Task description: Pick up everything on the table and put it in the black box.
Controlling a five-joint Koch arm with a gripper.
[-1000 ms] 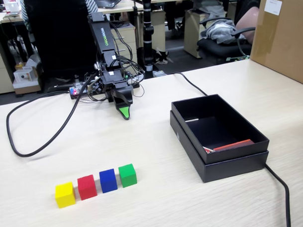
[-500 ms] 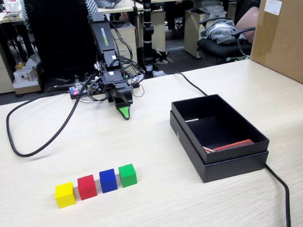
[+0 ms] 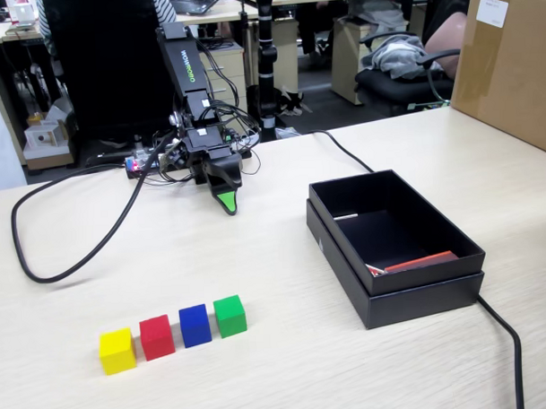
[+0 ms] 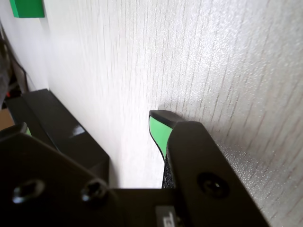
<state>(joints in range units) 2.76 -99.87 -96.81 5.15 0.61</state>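
Nearest on the table [image 3: 284,258]: yellow cube [image 3: 117,350], red cube [image 3: 156,336], blue cube [image 3: 195,325], green cube [image 3: 229,315] in a row, unmoved. Black box [image 3: 397,294] right, unchanged. Farthest, hand [image 3: 227,204] empty, tip low, shifted barely; it is open.

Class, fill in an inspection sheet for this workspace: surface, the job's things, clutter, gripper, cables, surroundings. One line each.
Surface: light wood-grain table, bare between things.
Job's things: yellow cube, red cube, blue cube and green cube in a row on the table; black box to their right in the fixed view, a red-edged strip inside, no cubes in it.
Clutter: nothing seen.
Gripper: green-tipped gripper low over the table, holding nothing; it is open.
Cables: black cable looping left; another passing the box.
Surroundings: brown carton, office chairs, desks.
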